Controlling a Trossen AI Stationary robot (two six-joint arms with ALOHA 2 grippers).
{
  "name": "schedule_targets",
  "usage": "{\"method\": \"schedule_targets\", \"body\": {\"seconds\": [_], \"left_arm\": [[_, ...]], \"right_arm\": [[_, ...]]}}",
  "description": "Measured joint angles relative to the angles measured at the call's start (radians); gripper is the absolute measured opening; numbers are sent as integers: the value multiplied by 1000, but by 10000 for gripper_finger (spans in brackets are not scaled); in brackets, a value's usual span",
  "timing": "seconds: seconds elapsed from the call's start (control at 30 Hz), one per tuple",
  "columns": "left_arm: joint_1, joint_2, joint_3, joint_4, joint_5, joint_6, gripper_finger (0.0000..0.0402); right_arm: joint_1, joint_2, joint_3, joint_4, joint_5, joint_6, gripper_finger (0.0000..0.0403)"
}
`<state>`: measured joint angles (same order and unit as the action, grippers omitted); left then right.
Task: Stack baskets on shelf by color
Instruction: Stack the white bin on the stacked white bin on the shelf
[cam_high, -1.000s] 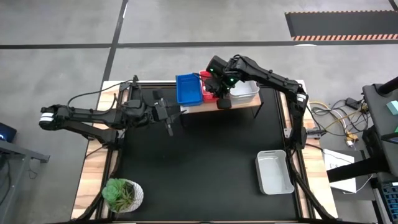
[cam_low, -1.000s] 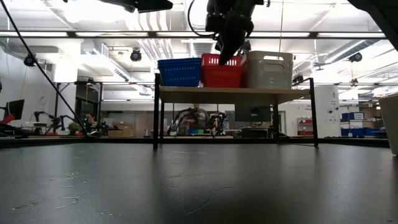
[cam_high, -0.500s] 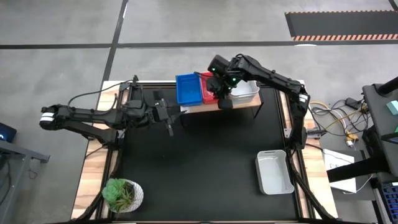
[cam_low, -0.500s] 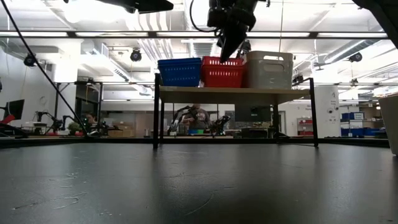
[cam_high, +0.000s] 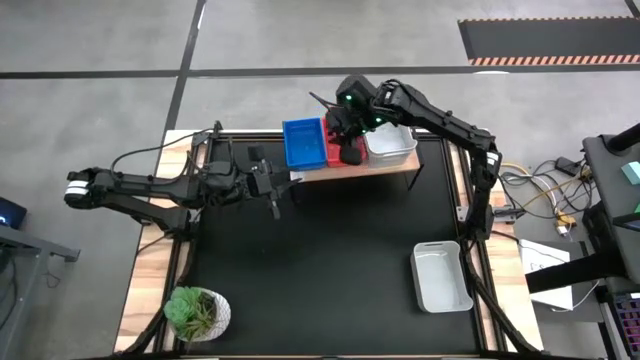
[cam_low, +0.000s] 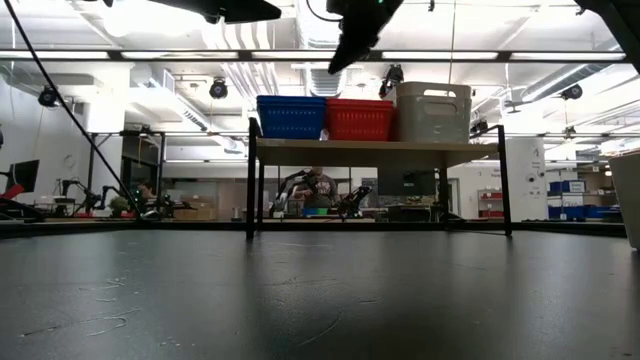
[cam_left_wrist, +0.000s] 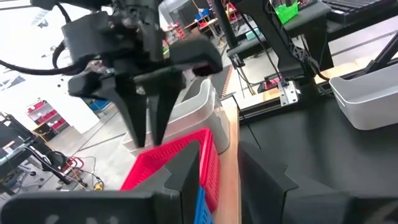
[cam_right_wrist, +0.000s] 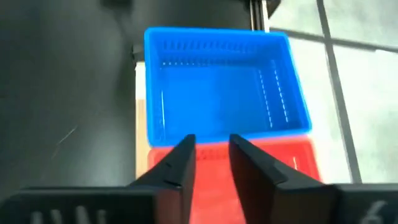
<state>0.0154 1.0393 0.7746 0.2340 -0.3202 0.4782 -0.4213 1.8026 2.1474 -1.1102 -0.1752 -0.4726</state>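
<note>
Though above hides it, right hand (cam_low: 352, 45) clears red basket (cam_low: 360, 119).

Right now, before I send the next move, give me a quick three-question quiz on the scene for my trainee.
1. On the shelf, which colour order do the baskets take, left to right in the low view?
2. True or false: the right gripper hangs above the shelf with nothing in it.
3. Where is the spare basket? A. on the table, right side. B. under the shelf. C. on the floor.

Key:
1. blue basket, red basket, white basket.
2. True; it is open, over the red basket.
3. A.
</note>
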Motion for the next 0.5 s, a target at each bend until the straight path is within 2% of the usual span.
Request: {"method": "schedule_targets", "body": {"seconds": [0.1,0.23,0.37,0.5], "left_arm": [[0,0,0,-5,0,0,93],[-3,0,0,-7,-1,-5,93],[-23,1,0,-17,14,-49,93],[-66,2,-36,-4,114,-137,93]], "right_arm": [[0,18,-26,55,-16,-26,61],[21,29,-32,46,-15,-75,16],[91,-46,-32,-28,-16,-87,12],[208,-142,-70,-68,-44,5,11]]}}
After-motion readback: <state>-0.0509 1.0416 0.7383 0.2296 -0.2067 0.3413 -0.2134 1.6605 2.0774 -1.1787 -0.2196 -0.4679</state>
